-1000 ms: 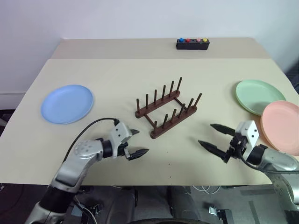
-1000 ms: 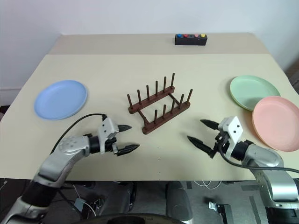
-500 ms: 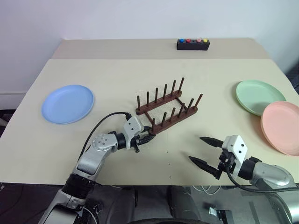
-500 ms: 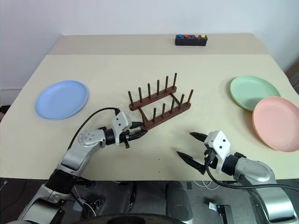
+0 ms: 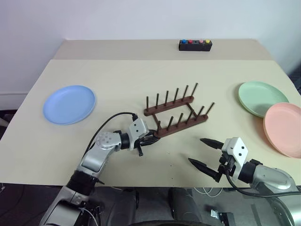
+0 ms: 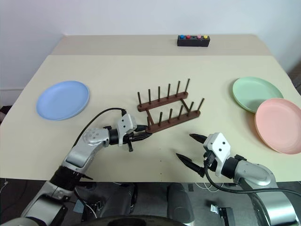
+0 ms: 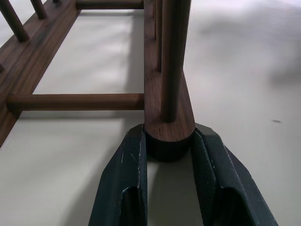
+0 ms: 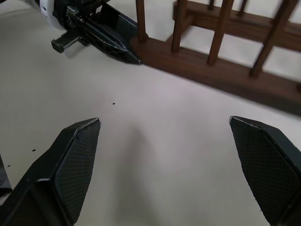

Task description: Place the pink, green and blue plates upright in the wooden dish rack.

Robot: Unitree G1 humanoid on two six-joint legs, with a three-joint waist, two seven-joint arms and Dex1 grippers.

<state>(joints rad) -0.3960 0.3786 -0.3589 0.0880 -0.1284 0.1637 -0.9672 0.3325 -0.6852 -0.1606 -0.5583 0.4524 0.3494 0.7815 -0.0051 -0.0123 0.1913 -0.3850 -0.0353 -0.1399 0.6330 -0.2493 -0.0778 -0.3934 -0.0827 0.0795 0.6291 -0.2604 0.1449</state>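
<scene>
The wooden dish rack [image 5: 183, 126] stands at the table's middle, with no plate between its pegs. My left gripper [image 5: 151, 137] is shut on the left end of the rack's near bar [image 7: 168, 127], one finger [image 7: 127, 160] on each side. The blue plate [image 5: 69, 104] lies flat at the left. At the right, the green plate [image 5: 262, 97] lies flat with the pink plate [image 5: 284, 128] just in front of it, overlapping its near rim. My right gripper [image 5: 195, 149] hovers open near the front edge, right of the rack's near end, holding nothing.
A small black box with coloured buttons [image 5: 194, 44] sits at the table's far edge. Bare beige tabletop [image 5: 117, 75] stretches between the blue plate and the rack, and also behind the rack.
My left gripper reached the rack, shut on the end of its near bar, and swung and pushed the rack to the right. The right gripper drew back toward the front edge.
</scene>
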